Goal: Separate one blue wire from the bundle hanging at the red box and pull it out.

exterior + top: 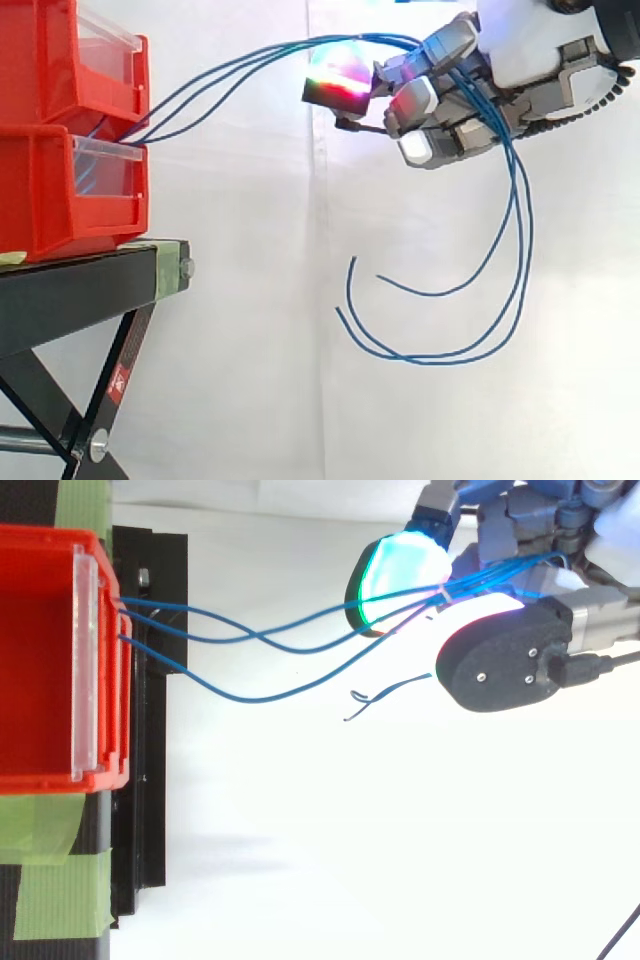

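Blue wires [200, 97] run in the side view from the red bins [40, 190] across to the hand [455, 135], whose fingers [415, 100] curl round all of them; loose ends hang below. No single wire looks separated, and none is pulled free. From above, three wires [262, 634] leave the bin [40, 650], cross, and pass pinched between glowing pads [395, 575]. Their anchoring inside the bin is hidden; which finger holds which wire is unclear.

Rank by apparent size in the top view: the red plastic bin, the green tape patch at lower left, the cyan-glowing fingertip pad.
1. Red plastic bin.
2-3. Green tape patch and cyan-glowing fingertip pad: near alike; the pad may sit nearer the camera, so unranked.
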`<state>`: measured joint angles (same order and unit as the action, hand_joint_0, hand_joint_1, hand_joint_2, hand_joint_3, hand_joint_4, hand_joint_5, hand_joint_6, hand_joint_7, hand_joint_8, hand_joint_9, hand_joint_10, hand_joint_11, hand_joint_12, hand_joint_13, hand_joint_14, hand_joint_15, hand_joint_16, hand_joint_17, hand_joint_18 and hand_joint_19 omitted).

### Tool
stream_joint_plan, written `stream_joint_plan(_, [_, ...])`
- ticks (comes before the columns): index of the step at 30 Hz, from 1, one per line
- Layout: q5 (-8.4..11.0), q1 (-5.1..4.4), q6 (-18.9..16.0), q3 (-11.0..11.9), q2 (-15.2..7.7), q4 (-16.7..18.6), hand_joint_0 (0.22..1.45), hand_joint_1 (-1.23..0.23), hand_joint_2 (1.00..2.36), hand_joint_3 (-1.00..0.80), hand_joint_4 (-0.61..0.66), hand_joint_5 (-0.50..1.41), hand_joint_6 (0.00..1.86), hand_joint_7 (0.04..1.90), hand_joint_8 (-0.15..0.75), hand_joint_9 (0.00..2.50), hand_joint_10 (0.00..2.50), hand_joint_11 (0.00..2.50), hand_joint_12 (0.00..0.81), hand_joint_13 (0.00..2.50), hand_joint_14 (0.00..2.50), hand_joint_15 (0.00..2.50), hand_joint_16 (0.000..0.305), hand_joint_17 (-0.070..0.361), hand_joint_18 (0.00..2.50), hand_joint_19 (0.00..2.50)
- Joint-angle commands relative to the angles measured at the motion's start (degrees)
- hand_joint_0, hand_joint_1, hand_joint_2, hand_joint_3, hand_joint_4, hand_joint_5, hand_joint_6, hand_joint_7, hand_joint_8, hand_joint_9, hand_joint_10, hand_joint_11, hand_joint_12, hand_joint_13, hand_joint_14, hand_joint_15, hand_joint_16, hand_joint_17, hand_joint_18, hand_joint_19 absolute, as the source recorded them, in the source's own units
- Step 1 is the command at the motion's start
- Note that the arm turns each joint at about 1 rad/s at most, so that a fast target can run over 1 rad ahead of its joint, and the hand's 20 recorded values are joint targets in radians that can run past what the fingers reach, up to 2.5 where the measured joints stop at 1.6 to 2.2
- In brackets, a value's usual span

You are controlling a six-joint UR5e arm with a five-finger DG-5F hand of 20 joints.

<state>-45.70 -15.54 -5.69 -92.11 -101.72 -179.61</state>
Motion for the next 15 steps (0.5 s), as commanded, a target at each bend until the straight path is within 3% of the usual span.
stream_joint_plan(1, [0.0,-0.01,0.0,0.0,0.0,0.0,0.5,-0.82,1.0,-0.5,0.29,-0.24,0.88,0.85,0.368,0.71,1.52,1.31,0.482,0.73,0.72,1.39,0.06,0.134,0.86,0.87])
stream_joint_plan(15, [0.0,-0.01,0.0,0.0,0.0,0.0,0.61,-0.77,1.01,-0.39,0.18,-0.19,0.89,0.88,0.324,0.91,1.39,1.42,0.432,0.88,0.58,1.49,0.052,0.116,0.96,0.92])
